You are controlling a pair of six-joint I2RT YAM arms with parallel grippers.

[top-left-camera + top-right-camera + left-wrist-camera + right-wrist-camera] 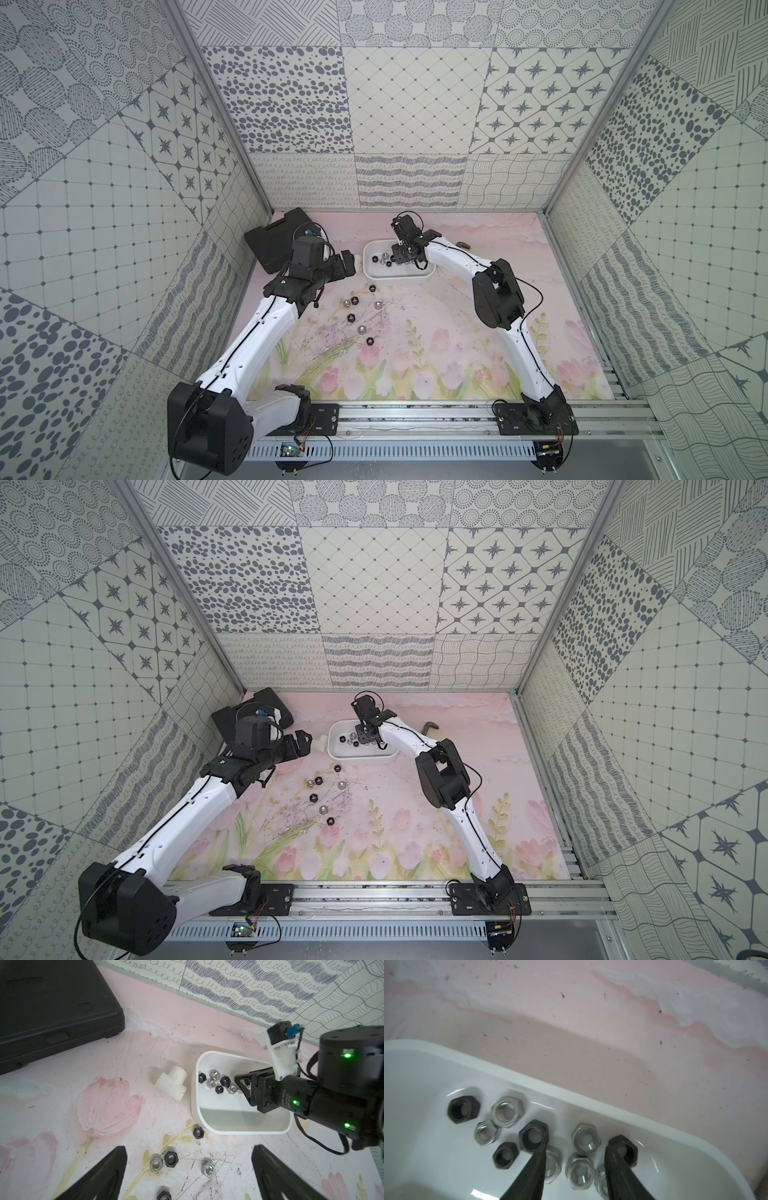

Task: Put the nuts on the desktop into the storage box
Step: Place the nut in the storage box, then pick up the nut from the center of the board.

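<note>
Seven nuts (362,329) on desktop (457,332)

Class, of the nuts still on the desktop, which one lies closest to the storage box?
The lone black nut just outside the storage box, by its front rim; the other loose nuts lie farther away.

The left arm (253,340) and right arm (525,357) have glossy white links between bulky matte black joints, thin black cables (541,297) running along them; tapered black jaws; green lights (346,1055) glow on the right wrist's black housing
</note>
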